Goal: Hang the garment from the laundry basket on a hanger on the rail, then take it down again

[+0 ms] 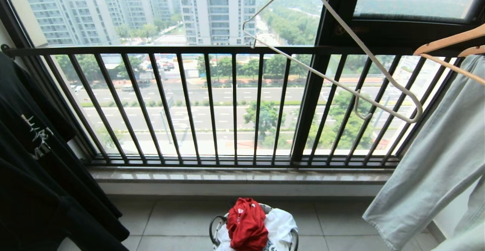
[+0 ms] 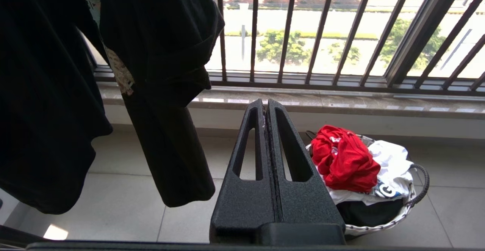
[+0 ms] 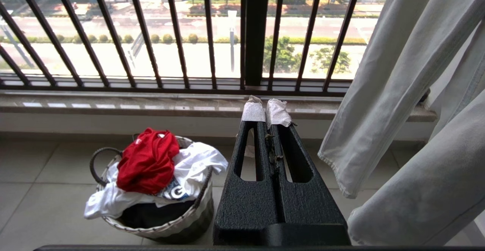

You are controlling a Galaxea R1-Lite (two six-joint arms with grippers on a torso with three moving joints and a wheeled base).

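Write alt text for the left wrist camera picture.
The shut left claw points toward a woven laundry basket on the tiled floor, with a crumpled red T-shirt lying on a white garment. A black T-shirt hangs alongside, before a barred window.

Readable text was sparse. A bold white capital "G" with dark edging stood on a blue patch of the crumpled white printed garment (image 3: 189,160) lying in the small round woven laundry basket (image 3: 166,228); the same letter showed in the left wrist view (image 2: 386,191). Pale block lettering stood on the chest of the hanging black T-shirt (image 1: 36,135), tilted and folded, and could not be read. No numbers or signs were legible.
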